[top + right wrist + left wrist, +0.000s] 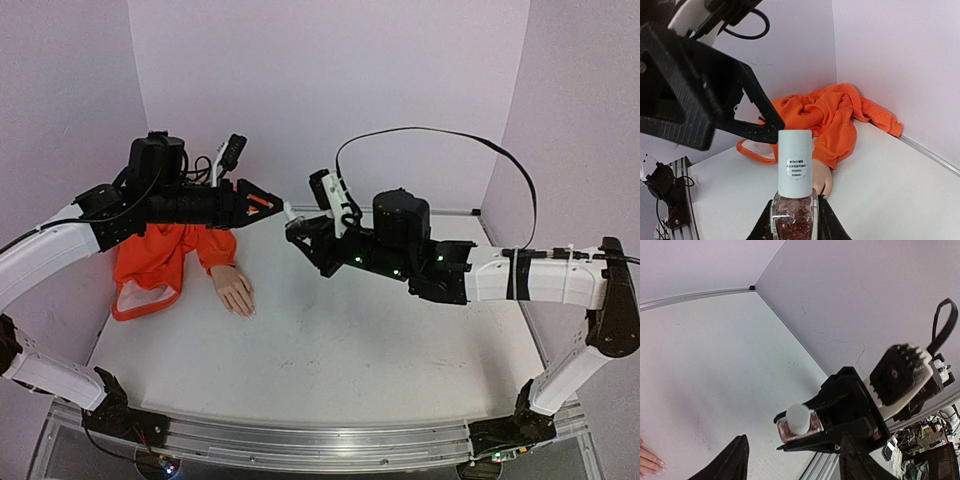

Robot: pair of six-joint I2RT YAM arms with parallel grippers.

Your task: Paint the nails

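Note:
My right gripper [794, 212] is shut on a small glass bottle [795, 165] of reddish glitter polish with a white cap, held upright above the table. In the top view the bottle [291, 220] hangs between the two arms. My left gripper [270, 204] stands open right beside the cap, and nothing is between its fingers [732, 462]. The left wrist view looks down on the cap [799, 418]. The mannequin hand [233, 290] lies flat on the table at the left in its orange sleeve [160, 258]. Its pale nails [659, 462] point toward the table's front.
The orange sleeve [832, 112] lies bunched against the back left corner. Lilac walls [330, 90] close the table at the back and on both sides. A black cable [430, 135] loops above the right arm. An aluminium rail [300, 440] runs along the front edge.

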